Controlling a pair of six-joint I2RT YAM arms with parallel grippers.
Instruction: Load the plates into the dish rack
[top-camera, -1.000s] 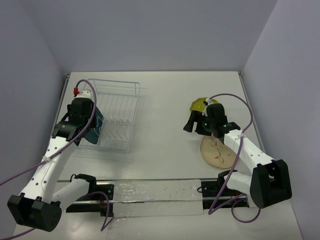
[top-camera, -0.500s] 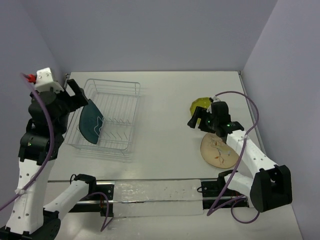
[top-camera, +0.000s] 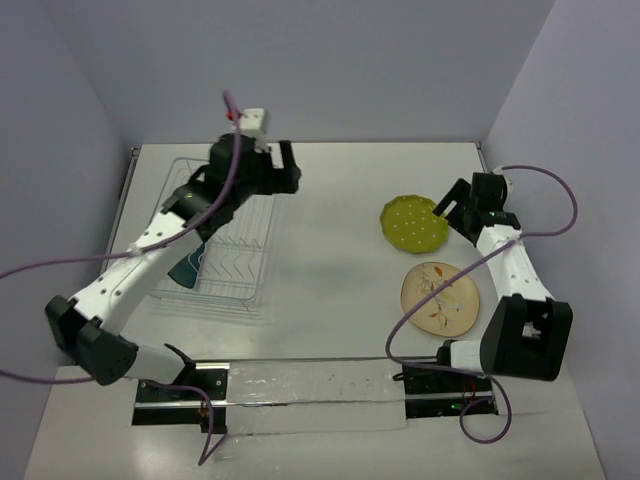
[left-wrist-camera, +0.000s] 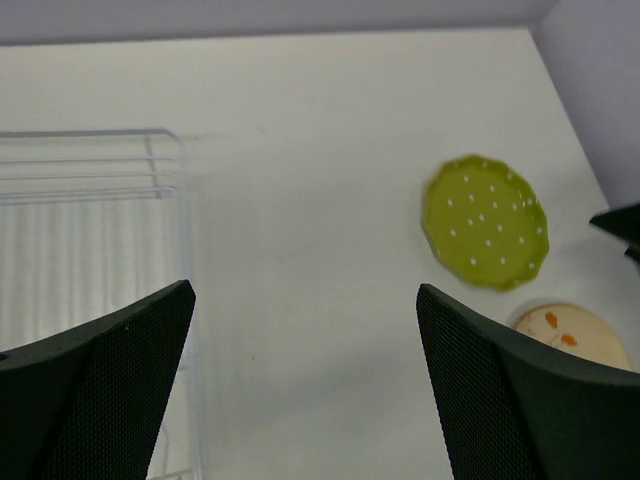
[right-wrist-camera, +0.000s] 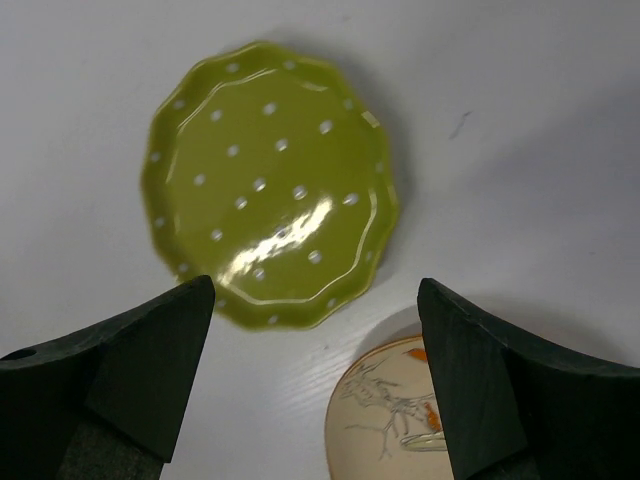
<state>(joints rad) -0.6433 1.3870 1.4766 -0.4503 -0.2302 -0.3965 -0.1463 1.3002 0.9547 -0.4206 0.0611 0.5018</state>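
The dark teal plate (top-camera: 187, 266) stands on edge in the dish rack (top-camera: 238, 262), partly hidden by my left arm. The yellow-green dotted plate (top-camera: 414, 222) lies flat on the table, with the cream floral plate (top-camera: 440, 298) just in front of it. My left gripper (top-camera: 288, 178) is open and empty over the rack's far right corner. Its view shows the rack (left-wrist-camera: 90, 220), the green plate (left-wrist-camera: 487, 222) and the cream plate (left-wrist-camera: 570, 335). My right gripper (top-camera: 452, 205) is open and empty, above the green plate (right-wrist-camera: 270, 185) and the cream plate (right-wrist-camera: 400, 425), touching neither.
Purple cables loop off both arms. The side walls stand close to the rack on the left and to my right arm on the right. A black rail with a clear strip (top-camera: 310, 385) runs along the near table edge.
My left arm swung from the rack's left side up and across to its far right corner, leaving the teal plate in the rack. My right gripper pulled back right off the green plate.
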